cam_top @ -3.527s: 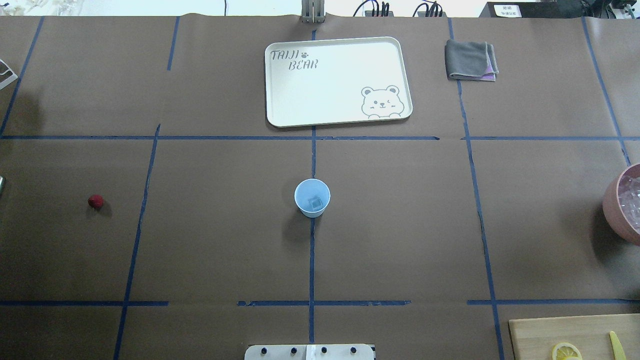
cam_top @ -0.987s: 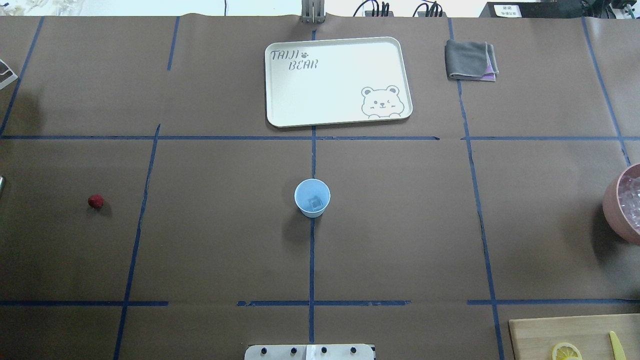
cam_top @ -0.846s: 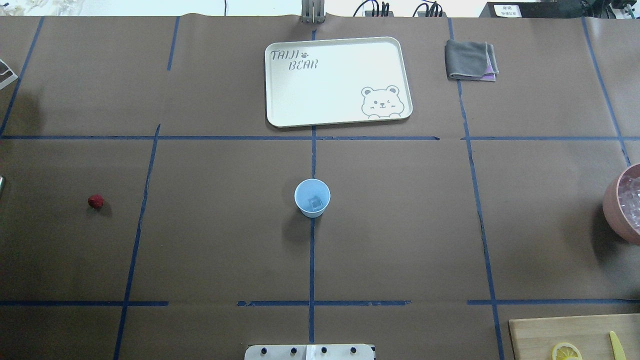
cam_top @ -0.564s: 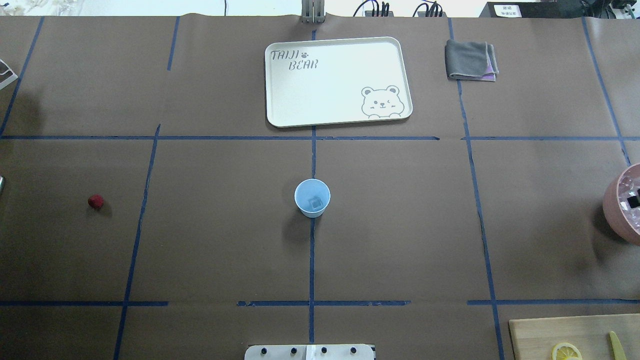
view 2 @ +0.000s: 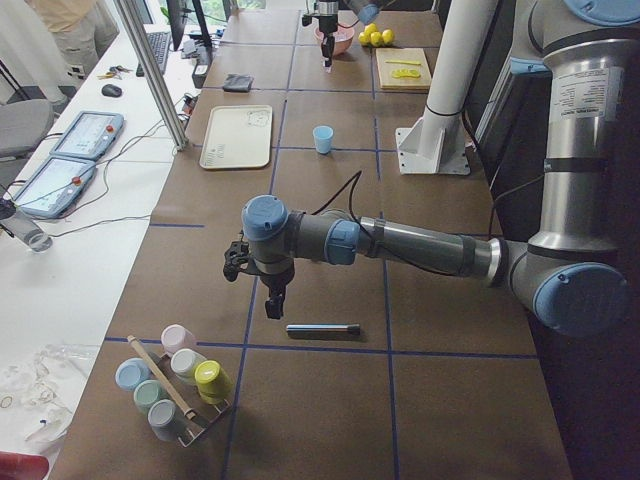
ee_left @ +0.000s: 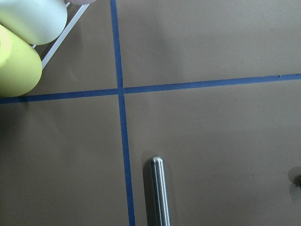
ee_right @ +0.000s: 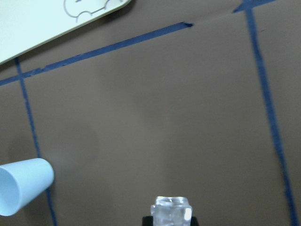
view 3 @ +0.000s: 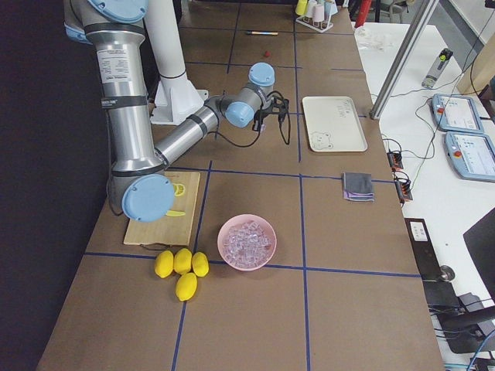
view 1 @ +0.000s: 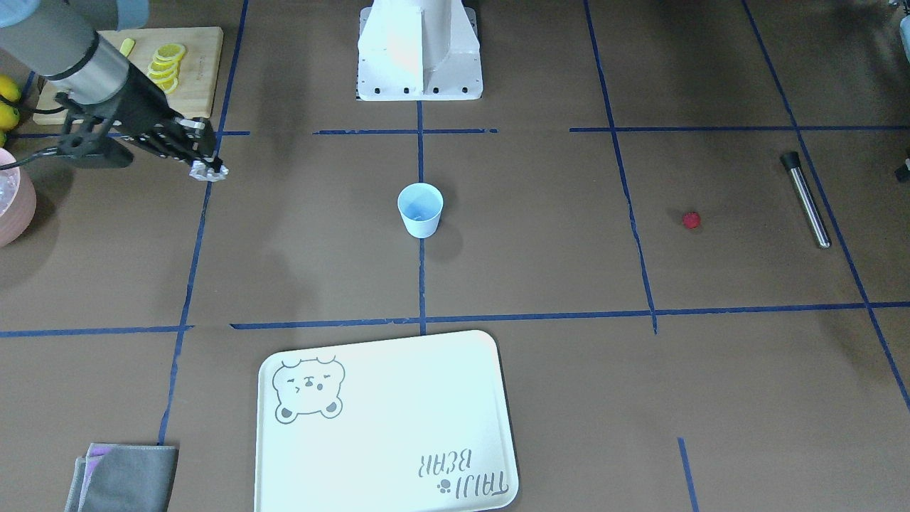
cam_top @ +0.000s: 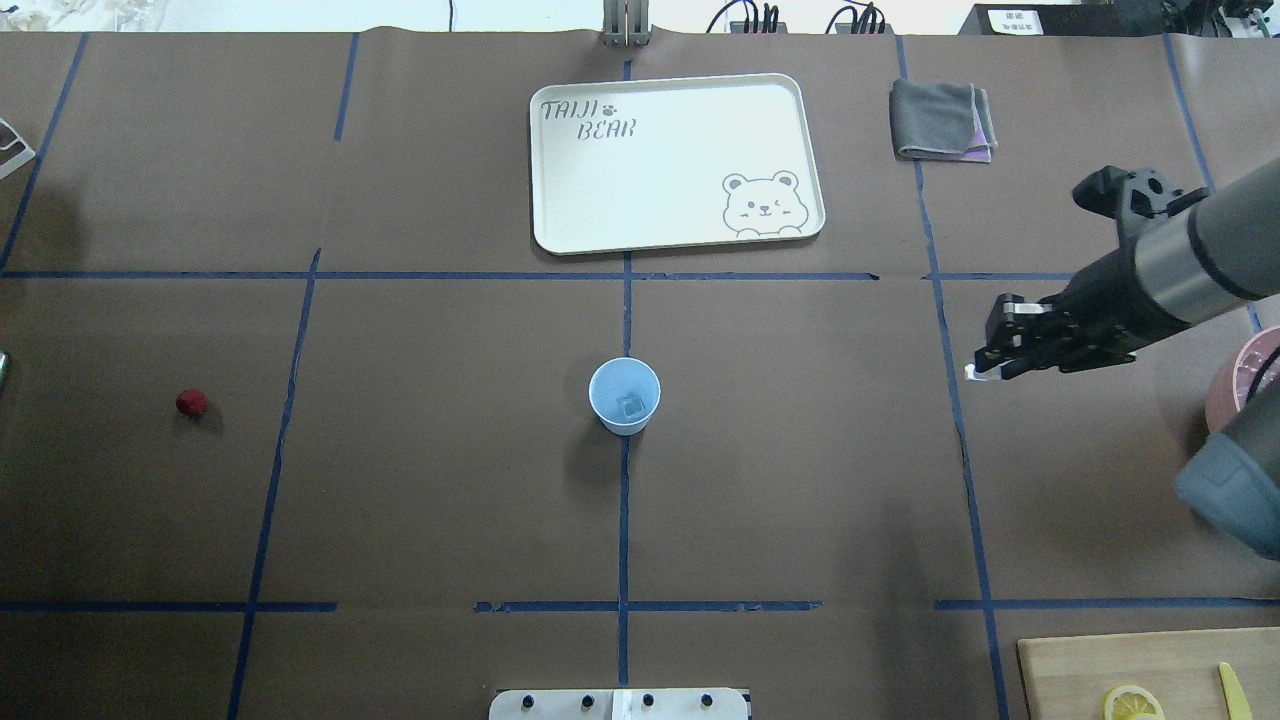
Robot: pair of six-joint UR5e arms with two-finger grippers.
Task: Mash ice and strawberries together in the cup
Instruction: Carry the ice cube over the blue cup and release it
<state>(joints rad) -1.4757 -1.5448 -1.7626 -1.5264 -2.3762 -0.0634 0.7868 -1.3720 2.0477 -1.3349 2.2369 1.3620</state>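
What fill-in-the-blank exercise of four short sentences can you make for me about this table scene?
1. The ____ gripper holds an ice cube.
2. The cup contains just ____ ice cube.
3. In the overhead view, the strawberry lies on the table to the ____ of the cup.
4. The tray shows a drawing of a ____.
Missing words: right; one; left; bear.

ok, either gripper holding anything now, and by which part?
Right gripper pinches one ice chunk by its opposite sides, between its fingertips. Left gripper: holding nothing.
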